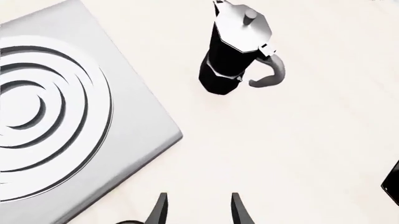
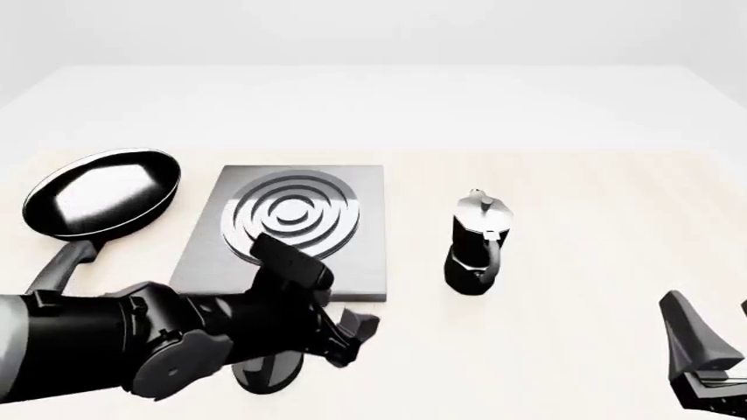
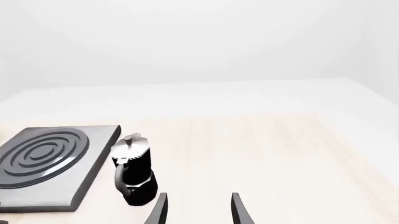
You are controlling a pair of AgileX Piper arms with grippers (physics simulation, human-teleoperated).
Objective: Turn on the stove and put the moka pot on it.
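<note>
Unlabelled moka pot [image 2: 477, 241] (beside stove [image 2: 292, 229])

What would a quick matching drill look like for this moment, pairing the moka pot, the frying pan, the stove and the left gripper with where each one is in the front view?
Things:
1. moka pot
2. frying pan
3. stove
4. left gripper

Places:
A. far left of the table, handle pointing toward the arms
B. upright on the table, to the right of the burner slab, apart from it
C. between pan and pot, nothing on its rings
D. open, hovering near the slab's near edge

Pairs: 1-B, 2-A, 3-C, 4-D
</note>
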